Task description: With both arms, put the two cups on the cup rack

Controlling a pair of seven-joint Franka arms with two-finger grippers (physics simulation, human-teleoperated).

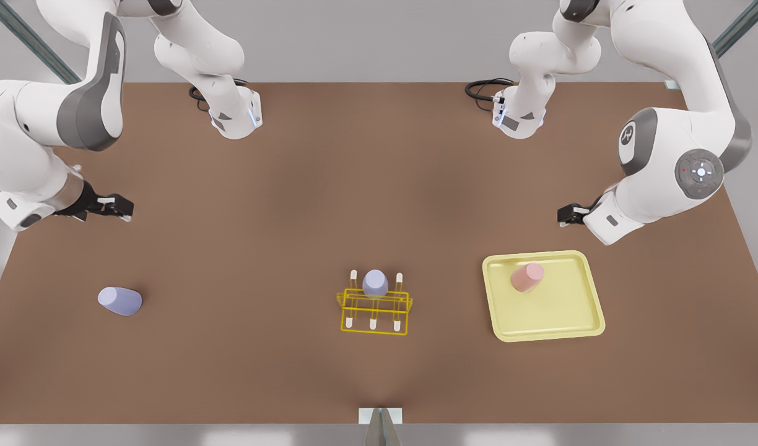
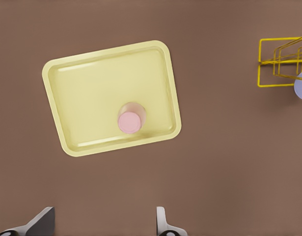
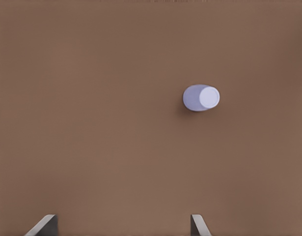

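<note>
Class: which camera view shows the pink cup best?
The left wrist view: the pink cup stands there seen from above on the yellow tray. The front view shows it smaller, farther off. The right wrist view faces a lavender cup.

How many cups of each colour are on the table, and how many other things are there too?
Lavender-blue cups: 2, one on the table, one on the cup rack
Pink cup: 1, on the tray
Yellow cup rack: 1
Pale-yellow tray: 1
Total: 5 things
</note>
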